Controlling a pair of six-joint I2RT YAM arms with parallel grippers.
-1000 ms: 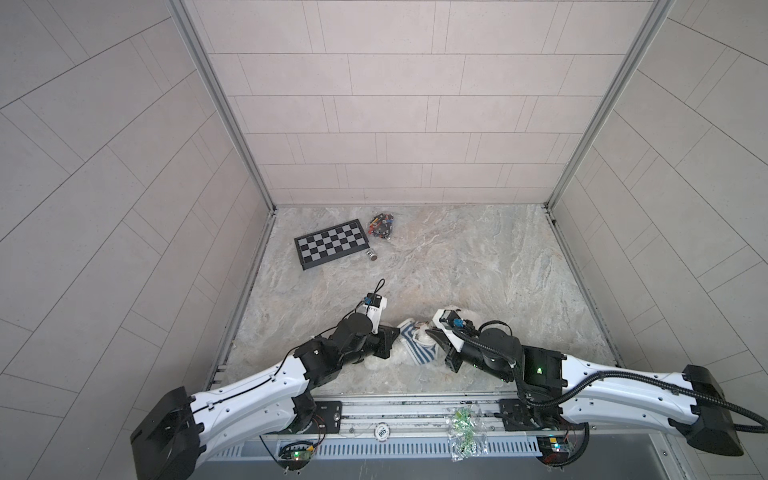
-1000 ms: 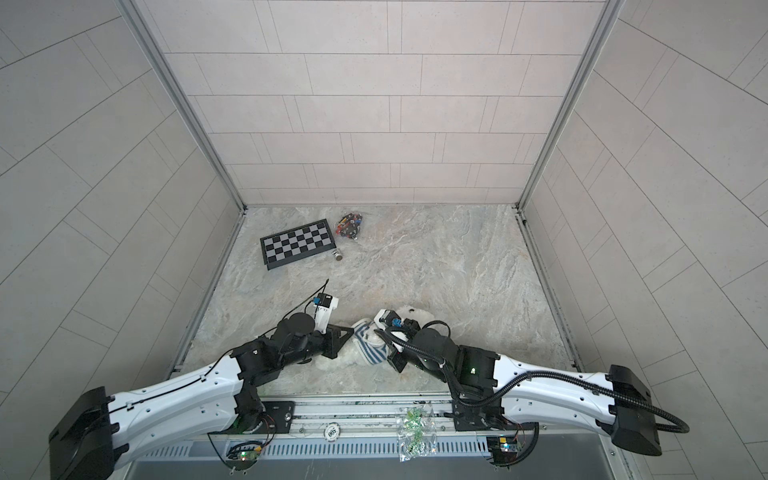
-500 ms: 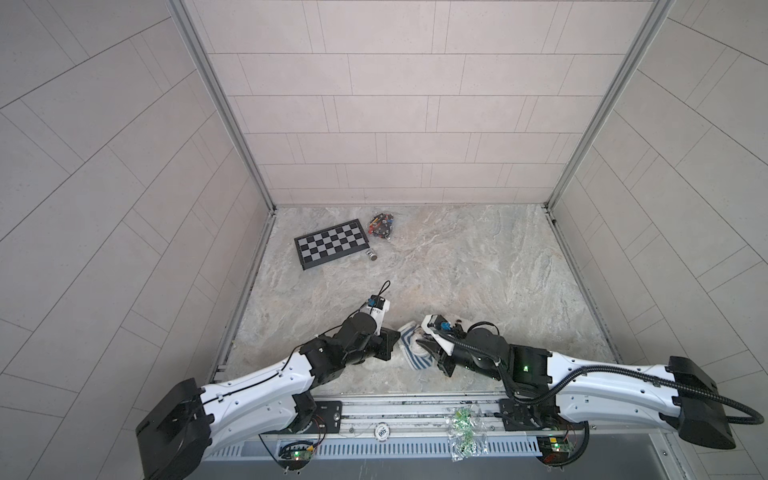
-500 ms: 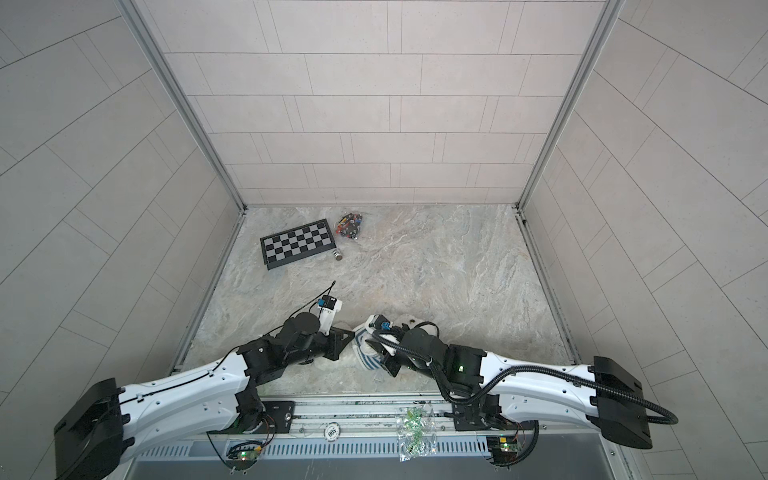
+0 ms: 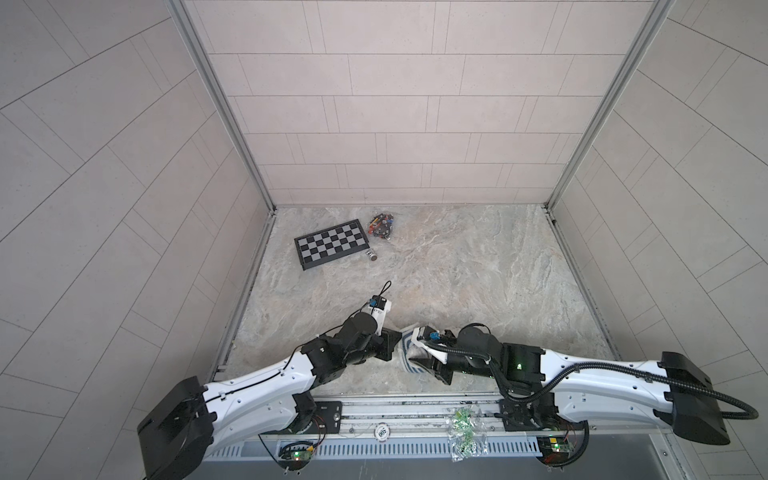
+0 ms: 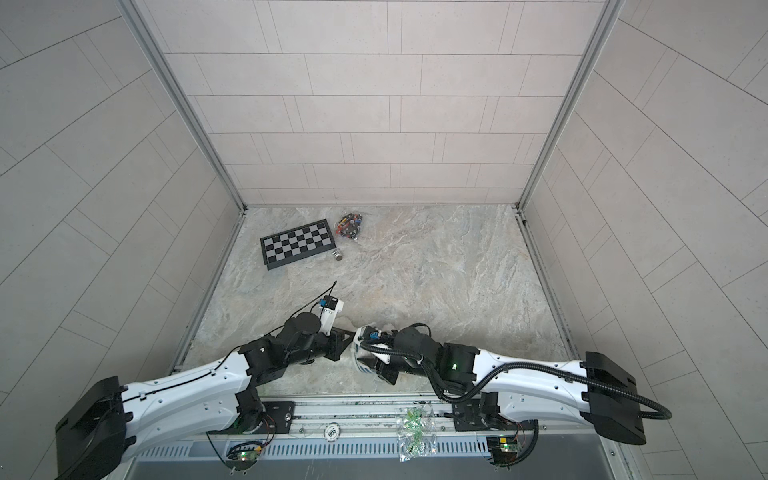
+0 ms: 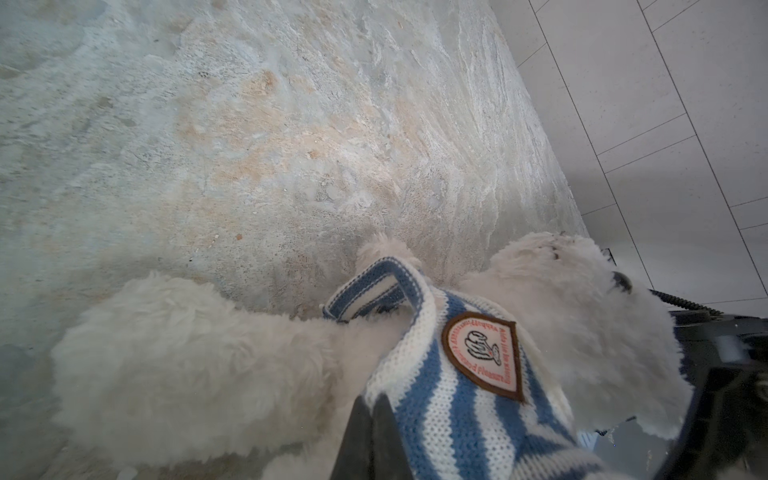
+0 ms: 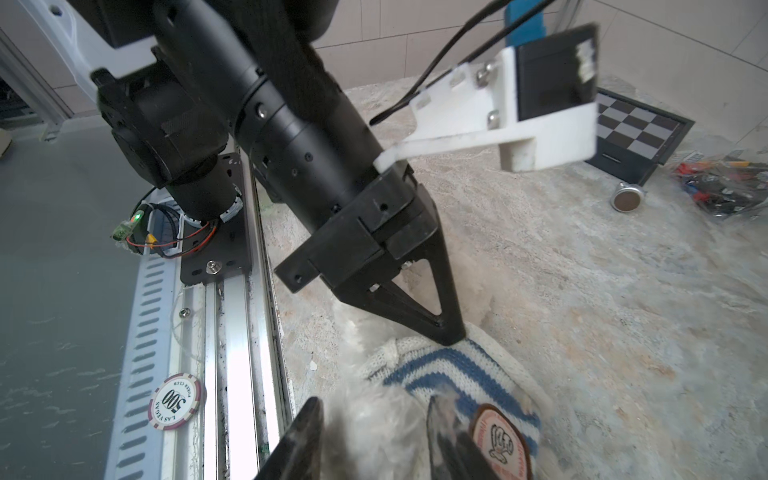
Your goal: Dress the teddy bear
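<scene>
**A:** What lies nearest?

**B:** A red-and-white poker chip (image 8: 176, 401) rests on the aluminium rail (image 8: 232, 332) along the front edge. It reads "LAS VEGAS POKER CLUB" and "500". To its right, in a top view, is a clear plastic bag of green bits (image 5: 461, 432).

**A:** Where is the teddy bear?

**B:** The white fluffy plush teddy bear (image 7: 187, 365) lies on the marbled stone-look tabletop (image 5: 457, 270). It is close to the near edge, about the middle, between the two arms. A blue-and-white striped knitted shirt (image 7: 449, 415) covers its body, and a tuft of fur shows at one sleeve end.

**A:** Any writing on the shirt?

**B:** It has a brown-edged shield badge (image 7: 484, 357) with red lettering. "Pleasure" can be read; the rest I cannot make out.

**A:** And the grippers?

**B:** The black left gripper (image 8: 451, 336) has its fingers pressed together, pinching the shirt's white edge. The right gripper (image 8: 374, 440) has its jaws apart with white fur between them, and one finger lies beside the badge.

**A:** Farther back?

**B:** At the far left is a black-and-grey chequered board (image 5: 331, 244). A small metal cylinder (image 5: 371, 254) sits just beside its right corner. A clear bag of small colourful pieces (image 5: 382, 224) lies just beyond that.
</scene>
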